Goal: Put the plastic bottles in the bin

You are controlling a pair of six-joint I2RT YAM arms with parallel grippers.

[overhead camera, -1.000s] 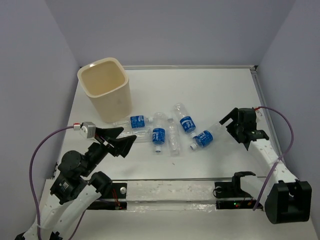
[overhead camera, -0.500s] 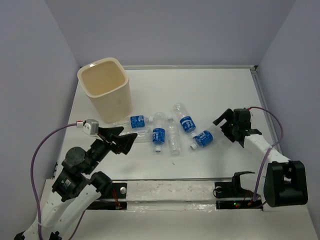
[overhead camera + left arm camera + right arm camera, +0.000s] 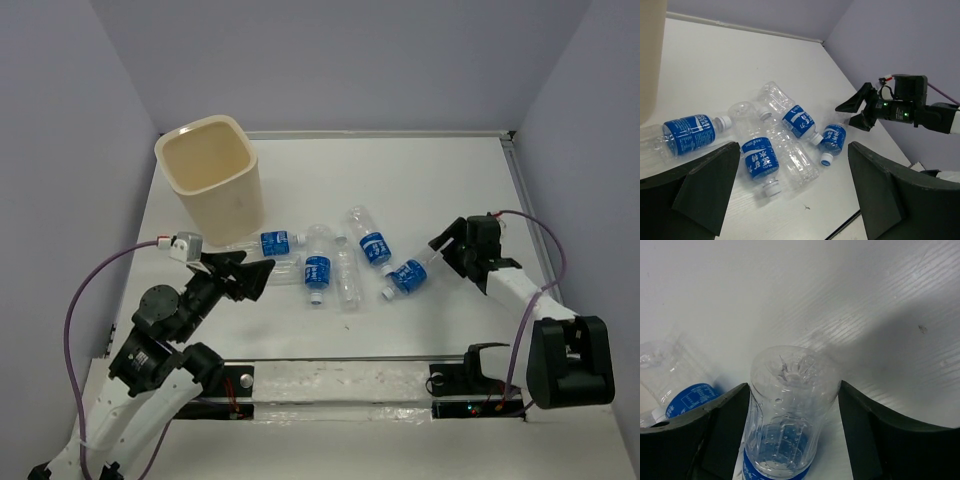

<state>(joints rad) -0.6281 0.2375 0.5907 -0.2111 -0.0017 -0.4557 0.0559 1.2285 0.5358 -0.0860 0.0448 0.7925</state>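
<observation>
Right gripper (image 3: 792,386) brackets the bottle (image 3: 789,412) farthest from the bin (image 3: 228,205); I cannot tell if it grips. Its rounded base may slip out. Left gripper (image 3: 258,263) gapes empty.

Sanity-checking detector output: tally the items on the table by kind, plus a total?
Blue-label bottles: 4
Unlabelled clear bottles: 2
Bin: 1
Total: 7
</observation>
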